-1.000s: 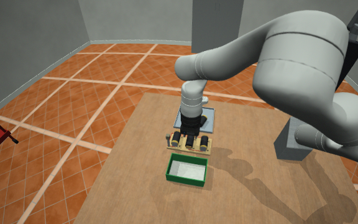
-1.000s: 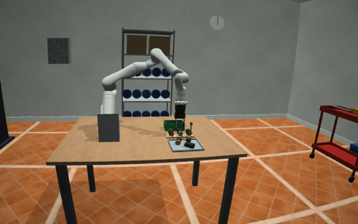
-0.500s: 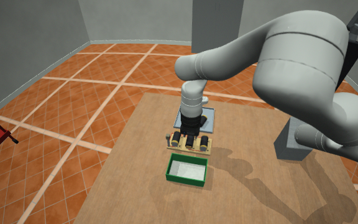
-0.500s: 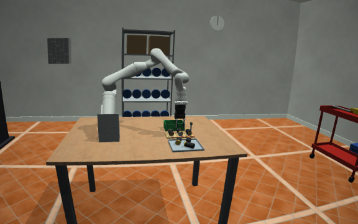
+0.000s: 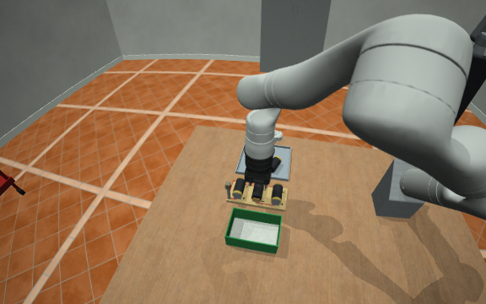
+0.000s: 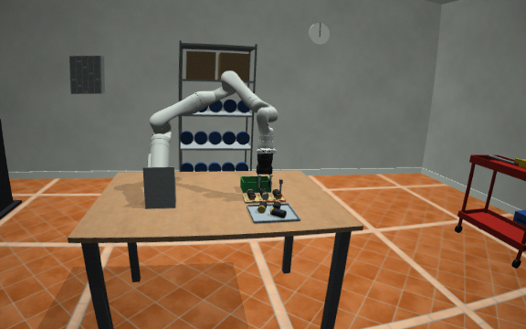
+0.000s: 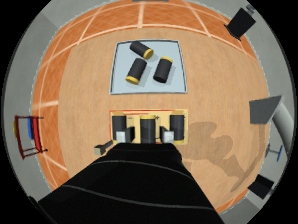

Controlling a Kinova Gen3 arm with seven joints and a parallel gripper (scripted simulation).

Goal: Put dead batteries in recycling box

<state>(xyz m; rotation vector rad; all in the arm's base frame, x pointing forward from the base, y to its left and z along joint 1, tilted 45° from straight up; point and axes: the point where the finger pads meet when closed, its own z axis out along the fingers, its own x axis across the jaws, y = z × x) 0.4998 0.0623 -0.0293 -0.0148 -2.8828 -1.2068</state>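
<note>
My gripper [image 5: 257,185] [image 6: 265,185] [image 7: 147,132] is open, its fingers on either side of the middle battery [image 5: 257,192] [image 7: 147,131] in the holder [image 5: 283,204] [image 7: 185,140]. Touch is not clear. A left battery [image 5: 239,187] [image 7: 119,121] and a right battery [image 5: 277,192] [image 7: 177,125] lie in the outer slots. Three batteries [image 7: 141,50] [image 7: 136,71] [image 7: 162,70] lie loose on the tray [image 5: 285,174] [image 6: 295,218] [image 7: 117,87]. The green box [image 5: 253,246] [image 6: 248,184] stands upright with no battery visible inside. The bulb's state cannot be told.
A small grey upright part [image 5: 228,186] [image 6: 280,183] [image 7: 100,149] stands at the holder's left end in the top view. The tray lies behind the holder there and the box in front. The grey arm base block [image 5: 395,198] [image 6: 159,187] stands well to the right.
</note>
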